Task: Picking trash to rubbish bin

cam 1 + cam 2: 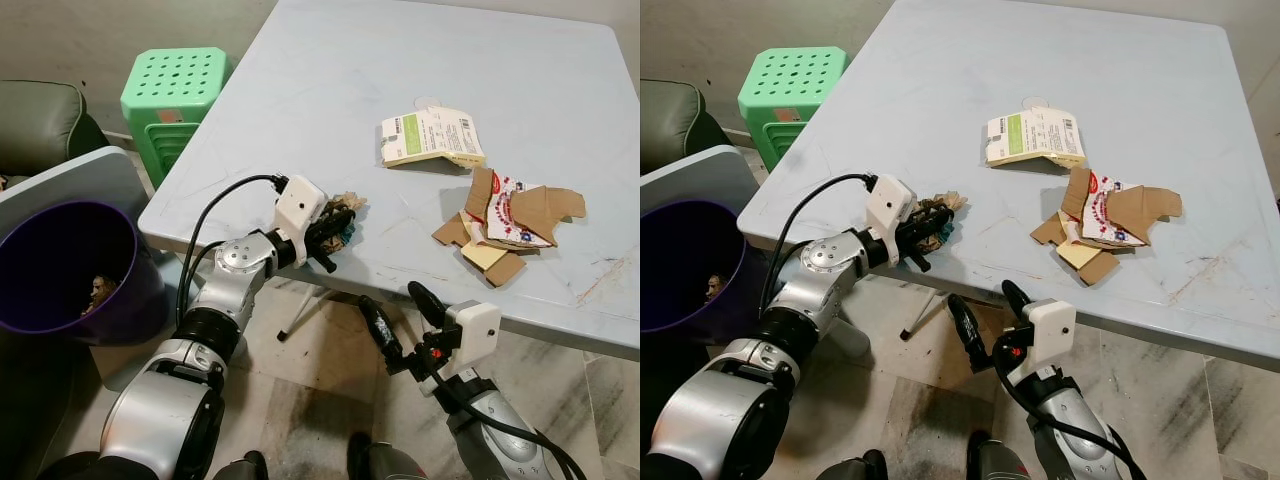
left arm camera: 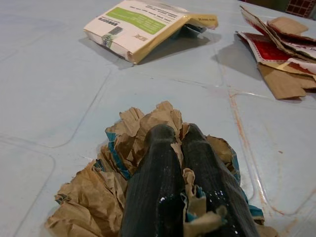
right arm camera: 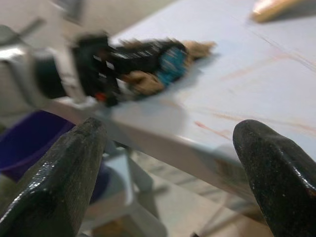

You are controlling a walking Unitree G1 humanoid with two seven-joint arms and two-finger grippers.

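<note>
Left eye view: the left gripper (image 1: 335,228) reaches over the near edge of the pale blue table (image 1: 330,90) and is clenched on a crumpled wad of brown paper (image 1: 346,212) with blue print, which lies at that edge. The purple rubbish bin (image 1: 60,265) stands on a pale plastic chair at the robot's left, below the table corner, with something small already inside. To do this step well, the robot should judge the grip firm before lifting, raise the wad clear of the table edge, swing it left until it hangs over the bin's mouth, and only then let go. The right gripper (image 1: 400,315) waits just off the table edge with its fingers spread, holding nothing.

Right eye view: the count of trash left on the table is one crumpled wad, one flattened white and green carton (image 1: 1032,135), and one heap of torn cardboard pieces (image 1: 1105,222) with a red and white wrapper. There is one bin, and one green plastic stool (image 1: 790,95) beyond it.

Left wrist view: the two black fingers (image 2: 158,187) press close together with the brown paper bunched between and around them. The carton and the cardboard lie further off on the table.

Right wrist view: the two fingertips (image 3: 64,173) stand wide apart, and between them the left gripper with its wad shows, blurred.
</note>
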